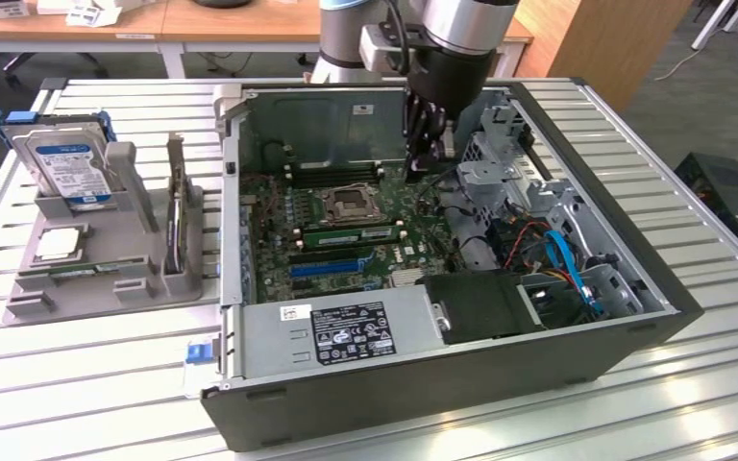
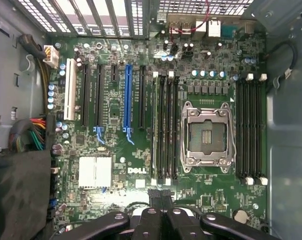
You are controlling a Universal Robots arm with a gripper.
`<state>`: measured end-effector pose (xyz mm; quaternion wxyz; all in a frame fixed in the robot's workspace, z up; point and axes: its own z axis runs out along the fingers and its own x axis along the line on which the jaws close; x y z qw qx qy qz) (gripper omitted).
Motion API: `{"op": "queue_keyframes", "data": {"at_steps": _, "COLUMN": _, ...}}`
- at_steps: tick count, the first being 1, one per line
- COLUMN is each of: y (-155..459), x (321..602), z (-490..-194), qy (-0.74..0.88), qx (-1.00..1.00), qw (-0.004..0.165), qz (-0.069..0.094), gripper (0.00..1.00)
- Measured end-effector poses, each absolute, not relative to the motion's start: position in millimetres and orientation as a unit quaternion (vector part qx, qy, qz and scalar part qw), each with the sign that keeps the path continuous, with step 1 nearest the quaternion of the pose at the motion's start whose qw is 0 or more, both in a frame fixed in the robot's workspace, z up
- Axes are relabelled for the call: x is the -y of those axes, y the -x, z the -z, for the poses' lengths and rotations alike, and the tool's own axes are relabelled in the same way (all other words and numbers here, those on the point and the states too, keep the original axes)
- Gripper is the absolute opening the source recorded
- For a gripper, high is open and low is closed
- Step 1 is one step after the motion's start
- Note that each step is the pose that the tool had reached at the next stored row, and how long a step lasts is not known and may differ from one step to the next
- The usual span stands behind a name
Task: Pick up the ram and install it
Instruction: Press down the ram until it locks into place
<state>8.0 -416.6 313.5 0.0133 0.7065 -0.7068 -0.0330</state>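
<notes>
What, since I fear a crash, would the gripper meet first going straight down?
Likely the motherboard, just past the latch ends of the memory slots, under the gripper; depth is unclear.

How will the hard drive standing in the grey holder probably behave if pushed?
The hard drive looks like a rigid metal block, so probably stiff and heavy for its size. It stands on edge in the grey holder, so a push may tip it.

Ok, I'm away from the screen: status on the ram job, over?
Gripper above the motherboard, jaws shut, nothing held. Ram upright in the board, beside the processor socket. Nothing lying across it.
</notes>
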Motion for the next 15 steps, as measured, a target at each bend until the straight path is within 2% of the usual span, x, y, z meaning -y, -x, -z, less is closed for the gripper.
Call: {"op": "queue_keyframes", "data": {"at_steps": 15, "y": -8, "x": 417, "z": -292, "qy": -0.707, "qx": 0.707, "qw": 0.013, "qz": 0.033, "gripper": 0.11}}
